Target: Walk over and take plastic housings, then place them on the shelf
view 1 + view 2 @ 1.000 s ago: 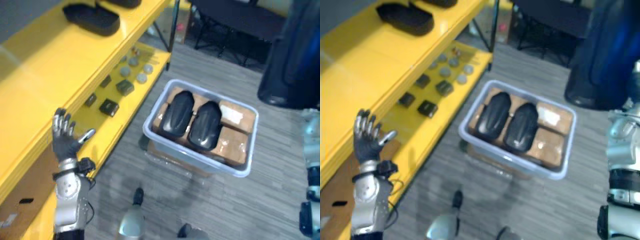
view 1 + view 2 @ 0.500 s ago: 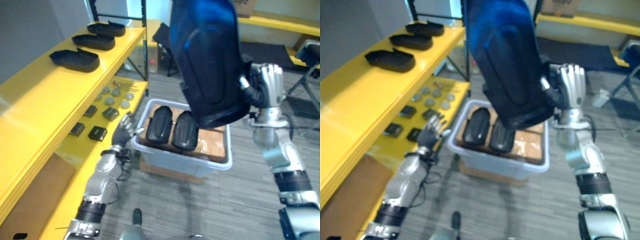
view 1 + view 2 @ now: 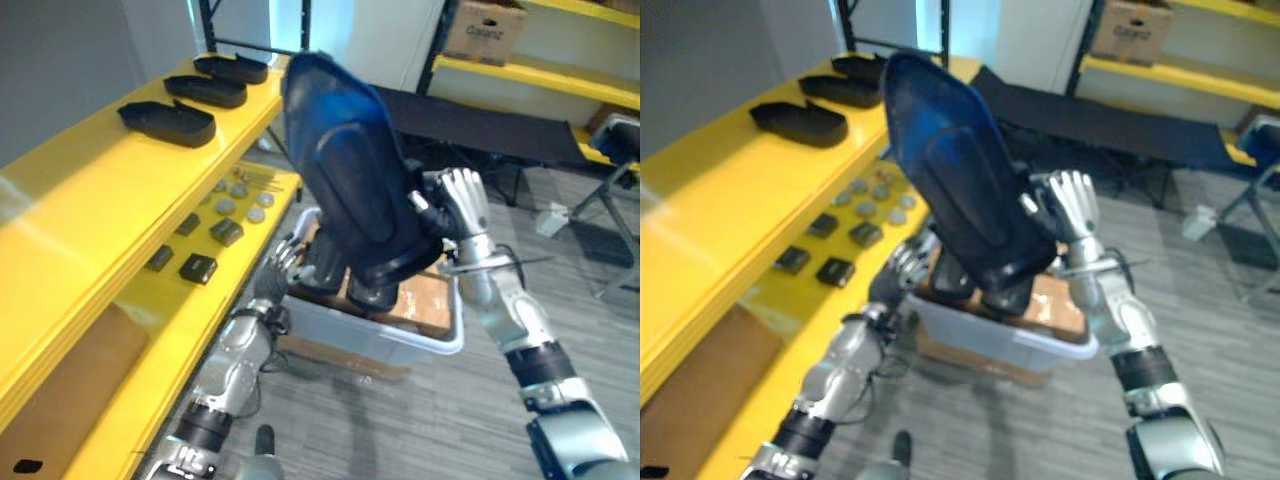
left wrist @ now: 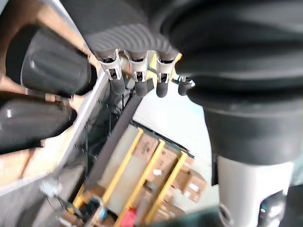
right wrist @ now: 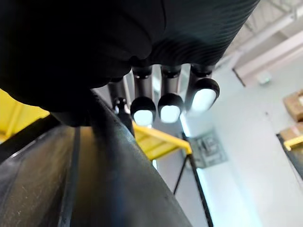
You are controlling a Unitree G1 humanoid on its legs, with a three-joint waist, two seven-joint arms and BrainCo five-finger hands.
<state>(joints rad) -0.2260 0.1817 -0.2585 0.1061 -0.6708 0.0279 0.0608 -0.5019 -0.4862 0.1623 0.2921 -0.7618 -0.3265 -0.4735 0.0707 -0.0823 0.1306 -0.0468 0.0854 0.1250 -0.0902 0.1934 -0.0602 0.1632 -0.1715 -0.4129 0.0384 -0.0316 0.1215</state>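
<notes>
Over the bin (image 3: 440, 345), the housing (image 3: 350, 190) has swung shelfward.

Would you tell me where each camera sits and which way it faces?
Left eye view: head, facing down at yellow shelf and bin; both arms show.
Right eye view: beside it, sharing the raised housing.
Left wrist view: along the left robot hand toward binned housings.
Right wrist view: along the right robot hand, against that housing.
</notes>
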